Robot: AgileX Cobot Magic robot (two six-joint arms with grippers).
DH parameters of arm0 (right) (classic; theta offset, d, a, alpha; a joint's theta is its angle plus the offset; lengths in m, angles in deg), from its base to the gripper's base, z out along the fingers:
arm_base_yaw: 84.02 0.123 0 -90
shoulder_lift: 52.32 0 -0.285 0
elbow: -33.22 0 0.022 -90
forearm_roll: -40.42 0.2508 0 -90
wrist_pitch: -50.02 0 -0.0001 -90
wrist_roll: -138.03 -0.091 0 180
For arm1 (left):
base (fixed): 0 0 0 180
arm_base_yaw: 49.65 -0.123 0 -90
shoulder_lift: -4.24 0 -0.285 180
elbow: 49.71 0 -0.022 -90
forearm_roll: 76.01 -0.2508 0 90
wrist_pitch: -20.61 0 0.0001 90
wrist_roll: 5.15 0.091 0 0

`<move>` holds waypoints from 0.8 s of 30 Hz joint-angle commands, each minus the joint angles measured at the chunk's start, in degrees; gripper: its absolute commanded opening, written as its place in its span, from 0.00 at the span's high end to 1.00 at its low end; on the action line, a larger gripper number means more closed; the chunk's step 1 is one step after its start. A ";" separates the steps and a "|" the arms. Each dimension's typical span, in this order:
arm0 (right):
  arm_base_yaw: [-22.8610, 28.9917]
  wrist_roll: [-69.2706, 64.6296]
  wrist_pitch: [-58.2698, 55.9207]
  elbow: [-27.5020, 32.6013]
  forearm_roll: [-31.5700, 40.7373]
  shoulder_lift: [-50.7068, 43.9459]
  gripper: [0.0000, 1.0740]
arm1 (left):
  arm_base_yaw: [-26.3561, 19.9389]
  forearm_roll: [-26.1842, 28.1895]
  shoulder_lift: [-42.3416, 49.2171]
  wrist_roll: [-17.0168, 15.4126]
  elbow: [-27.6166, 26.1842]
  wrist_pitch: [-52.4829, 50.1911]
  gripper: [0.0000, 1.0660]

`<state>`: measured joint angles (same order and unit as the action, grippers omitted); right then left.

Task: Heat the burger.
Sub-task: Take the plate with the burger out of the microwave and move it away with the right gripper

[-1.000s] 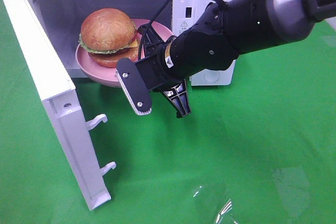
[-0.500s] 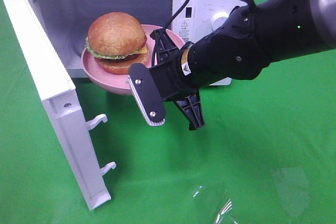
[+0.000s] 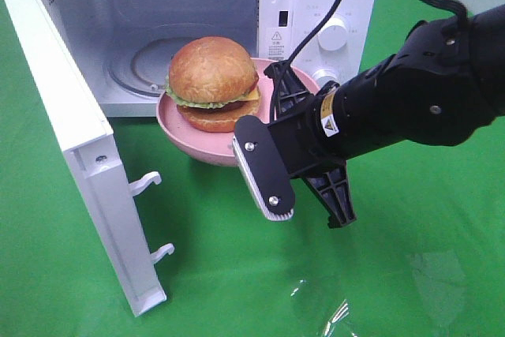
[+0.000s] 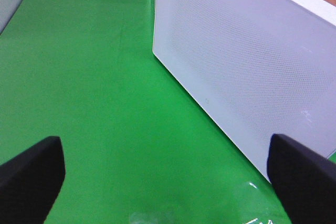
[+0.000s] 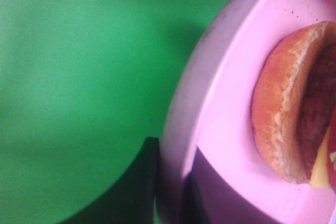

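Note:
The burger (image 3: 213, 80), with a golden-brown bun, green lettuce and a dark patty, sits on a round pink plate (image 3: 183, 133). My right gripper (image 3: 278, 99) is shut on the plate's right rim and holds it just in front of the open microwave (image 3: 331, 5), above the green cloth. In the right wrist view the dark fingers (image 5: 142, 187) pinch the plate rim (image 5: 210, 93), with the burger (image 5: 283, 103) beside them. My left gripper (image 4: 167, 170) is open and empty, behind the microwave door (image 4: 247, 61); it does not show in the exterior view.
The microwave door (image 3: 71, 140) stands swung open at the left, with two latch hooks (image 3: 146, 183). A glass turntable (image 3: 146, 65) lies inside the cavity. The control knob (image 3: 333, 35) is on the right panel. Green cloth (image 3: 237, 274) covers the table.
My right gripper has moved right and towards the front with the plate and burger, from inside the cavity mouth to just outside it.

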<state>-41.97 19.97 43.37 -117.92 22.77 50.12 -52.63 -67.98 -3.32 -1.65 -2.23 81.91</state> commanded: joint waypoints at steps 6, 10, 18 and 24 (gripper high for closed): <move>-0.40 -2.29 0.40 4.70 -0.11 -7.96 1.00 | -0.06 0.29 0.34 0.11 0.17 -0.06 0.10; -0.40 -3.27 -1.09 7.68 -0.52 -12.38 1.00 | -0.06 0.29 0.34 0.11 0.17 -0.06 0.10; -0.40 -4.98 -5.39 10.31 -0.63 -18.45 1.00 | -0.06 0.29 0.34 0.11 0.17 -0.06 0.10; -0.40 -8.37 -10.43 11.97 -3.09 -24.69 1.00 | -0.06 0.29 0.34 0.11 0.17 -0.06 0.10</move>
<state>-42.02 13.55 32.20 -106.18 21.91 28.75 -52.63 -67.98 -3.32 -1.65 -2.23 81.91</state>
